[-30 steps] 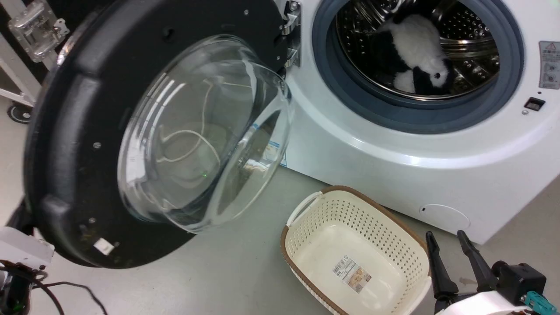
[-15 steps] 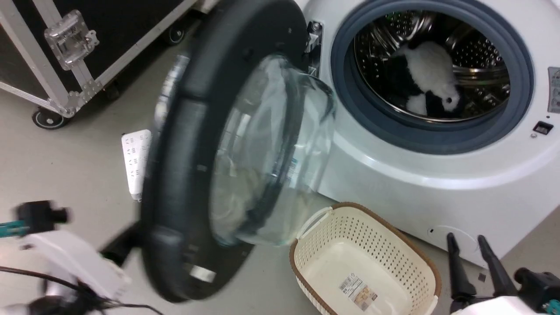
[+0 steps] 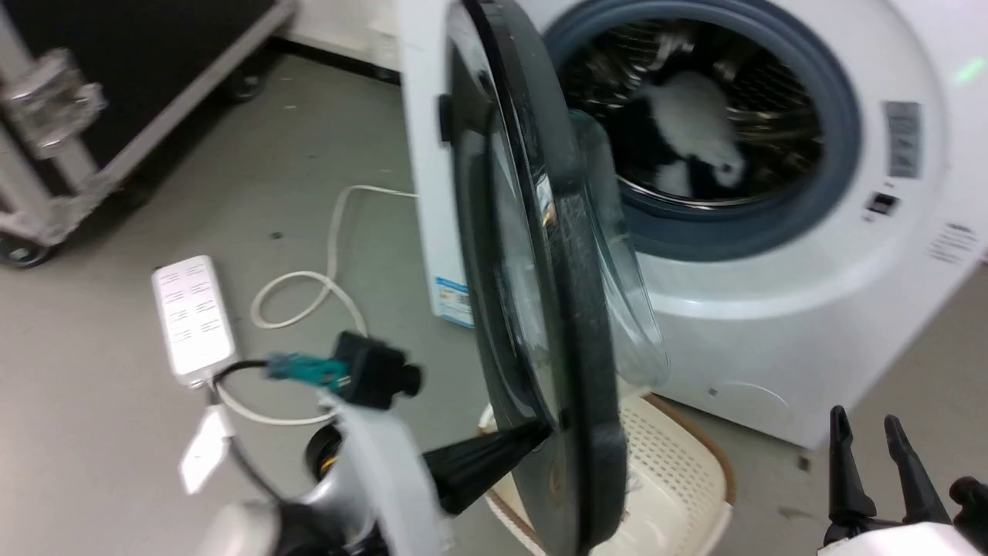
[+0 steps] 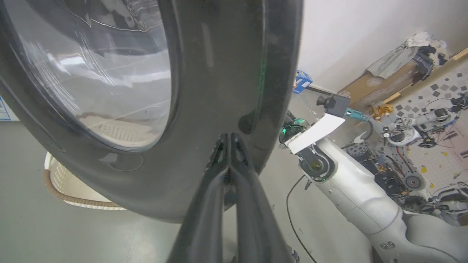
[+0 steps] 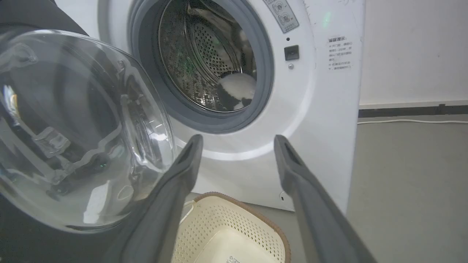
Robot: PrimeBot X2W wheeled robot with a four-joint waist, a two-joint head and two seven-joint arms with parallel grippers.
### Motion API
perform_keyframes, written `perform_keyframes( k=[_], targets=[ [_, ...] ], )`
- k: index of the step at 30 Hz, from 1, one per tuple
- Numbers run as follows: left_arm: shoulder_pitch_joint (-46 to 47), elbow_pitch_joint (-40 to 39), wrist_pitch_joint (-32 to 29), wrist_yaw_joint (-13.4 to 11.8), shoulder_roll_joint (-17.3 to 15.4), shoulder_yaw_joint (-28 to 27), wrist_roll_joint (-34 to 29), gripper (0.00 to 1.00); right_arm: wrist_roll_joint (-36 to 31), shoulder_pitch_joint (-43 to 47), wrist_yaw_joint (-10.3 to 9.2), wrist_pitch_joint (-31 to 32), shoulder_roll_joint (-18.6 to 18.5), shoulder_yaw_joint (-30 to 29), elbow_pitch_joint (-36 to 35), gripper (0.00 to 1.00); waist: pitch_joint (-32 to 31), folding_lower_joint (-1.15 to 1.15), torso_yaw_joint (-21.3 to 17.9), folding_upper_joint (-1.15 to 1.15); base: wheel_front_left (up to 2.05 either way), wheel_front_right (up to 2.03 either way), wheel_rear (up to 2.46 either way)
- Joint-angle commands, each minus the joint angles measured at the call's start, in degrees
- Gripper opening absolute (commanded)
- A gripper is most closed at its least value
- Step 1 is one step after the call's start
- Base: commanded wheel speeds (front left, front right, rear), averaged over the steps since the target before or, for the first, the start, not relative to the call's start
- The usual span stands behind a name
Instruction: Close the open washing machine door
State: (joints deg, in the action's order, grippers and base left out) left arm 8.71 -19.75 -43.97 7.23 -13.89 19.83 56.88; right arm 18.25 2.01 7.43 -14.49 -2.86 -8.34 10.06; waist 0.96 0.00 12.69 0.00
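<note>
Head view is motion-blurred, so details are soft. The large round black-rimmed washing machine door with bulging clear glass bowl (image 3: 579, 309) stands about half open, edge-on to the head camera, between the left arm and the drum mouth. Its bottom edge is cut off by the frame. The white front-loading washing machine (image 3: 772, 332) fills the upper right, its top out of frame.

The left gripper (image 3: 540, 432) has its fingers pressed together with nothing between them, and the tips touch the door's outer face low on the black rim. The left wrist view confirms contact. The right gripper (image 3: 864, 421) sits at lower right, fingers spread apart and empty, well apart from the door.

A black-and-white plush toy (image 3: 687, 131) lies inside the perforated steel drum (image 5: 204, 65), blurred, shape hard to make out. The cream perforated laundry basket with brown rim (image 3: 679, 479) sits on the floor below the door, partly hidden behind it. A white power strip (image 3: 193, 316) and a looped white cable (image 3: 309, 293) lie on the grey floor at left. Blue label sticker (image 3: 451, 301) unreadable.
</note>
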Motion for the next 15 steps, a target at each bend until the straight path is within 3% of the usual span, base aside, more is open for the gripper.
perform_keyframes(
  k=[1,9,15],
  targets=[
    [1.98,1.05,1.93,0.25,-0.44,1.46,-1.39,0.00,0.31,-0.69,0.06,-0.44,-0.01,0.13,0.09,1.00,0.81,0.00,-3.14,0.00,0.00,0.00,0.00],
    [15.38,16.38,19.18,0.25,-1.96,13.48,-12.79,0.00,1.27,-2.51,0.06,-0.49,-0.01,0.78,0.24,1.00,3.84,0.00,-13.57,0.00,0.00,0.00,0.00],
    [24.92,27.70,30.50,0.25,-0.74,17.31,-19.03,0.00,2.47,-3.39,0.06,-0.50,-0.01,1.14,0.16,1.00,6.11,0.00,-20.61,0.00,0.00,0.00,0.00]
  ],
)
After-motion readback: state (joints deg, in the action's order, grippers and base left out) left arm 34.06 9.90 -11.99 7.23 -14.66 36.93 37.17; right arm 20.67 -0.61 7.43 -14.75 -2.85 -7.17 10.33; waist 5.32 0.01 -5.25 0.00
